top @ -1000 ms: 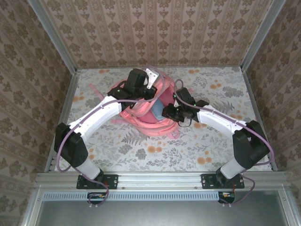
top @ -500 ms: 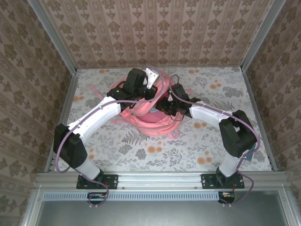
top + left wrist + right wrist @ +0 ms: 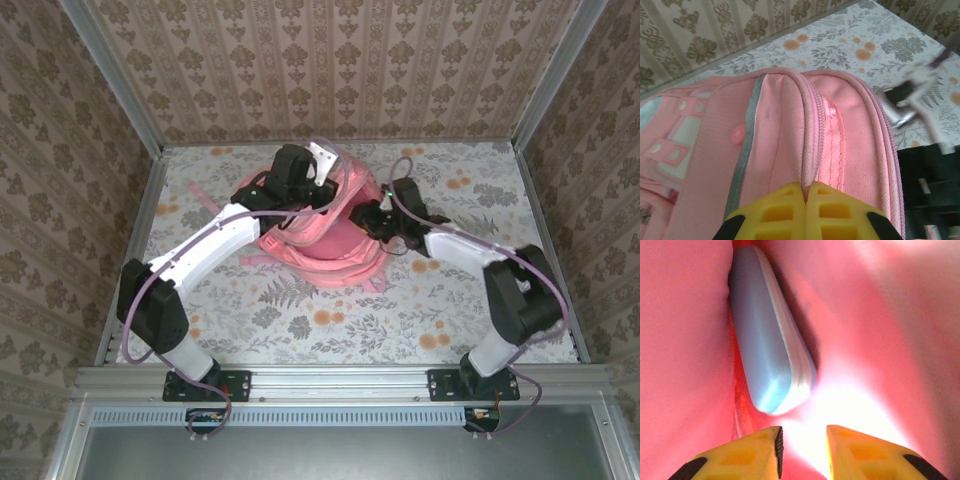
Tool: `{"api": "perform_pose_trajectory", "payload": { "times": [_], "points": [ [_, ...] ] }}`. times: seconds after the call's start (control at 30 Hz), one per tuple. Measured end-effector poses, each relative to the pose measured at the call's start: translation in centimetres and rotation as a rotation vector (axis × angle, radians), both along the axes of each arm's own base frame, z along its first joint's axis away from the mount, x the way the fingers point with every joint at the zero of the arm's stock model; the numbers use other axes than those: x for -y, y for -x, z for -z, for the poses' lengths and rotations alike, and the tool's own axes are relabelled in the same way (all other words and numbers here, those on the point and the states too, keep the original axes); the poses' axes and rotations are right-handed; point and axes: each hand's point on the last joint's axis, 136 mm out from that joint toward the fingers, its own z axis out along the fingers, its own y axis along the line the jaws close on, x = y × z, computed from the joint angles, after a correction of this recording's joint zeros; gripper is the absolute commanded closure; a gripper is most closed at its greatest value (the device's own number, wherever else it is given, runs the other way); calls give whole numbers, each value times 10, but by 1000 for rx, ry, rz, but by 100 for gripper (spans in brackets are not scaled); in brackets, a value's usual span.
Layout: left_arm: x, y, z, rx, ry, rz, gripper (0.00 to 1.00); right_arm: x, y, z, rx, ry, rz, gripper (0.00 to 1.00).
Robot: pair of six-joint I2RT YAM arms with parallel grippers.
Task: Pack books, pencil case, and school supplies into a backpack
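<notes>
At centre-left of the overhead view the left claw [image 3: 305, 188] is clamped shut on the top rim of the backpack [image 3: 335, 255], which lies at the middle of the bench [image 3: 300, 320]. Its wrist view shows the pink seam pinched between yellow fingers [image 3: 780, 212]. The bag is soft and floppy and will likely sag unless held by that stiffer zip edge. Inside it, at the upper left of the right wrist view, rests the pencil case [image 3: 767, 355]. It looks smooth, rigid and probably light, best taken across its narrow width. Just below it the right claw [image 3: 802, 440] stands slightly parted and empty. Since a second ago the right arm has swung toward the back of the bench, and pink fabric now covers the spot where blue showed from above.
</notes>
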Motion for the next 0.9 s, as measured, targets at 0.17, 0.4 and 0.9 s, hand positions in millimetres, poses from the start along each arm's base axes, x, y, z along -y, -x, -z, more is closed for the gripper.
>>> {"api": "perform_pose_trajectory", "payload": {
  "times": [0.17, 0.4, 0.9],
  "points": [
    [20, -11, 8, -59, 52, 6, 89, 48, 33, -31, 51, 64, 95, 44],
    [33, -30, -2, -126, 160, -53, 29, 80, 62, -41, 76, 213, 137, 23],
    [-136, 19, 116, -568, 311, -615, 38, 43, 78, -15, 24, 377, -19, 13]
  ]
}}
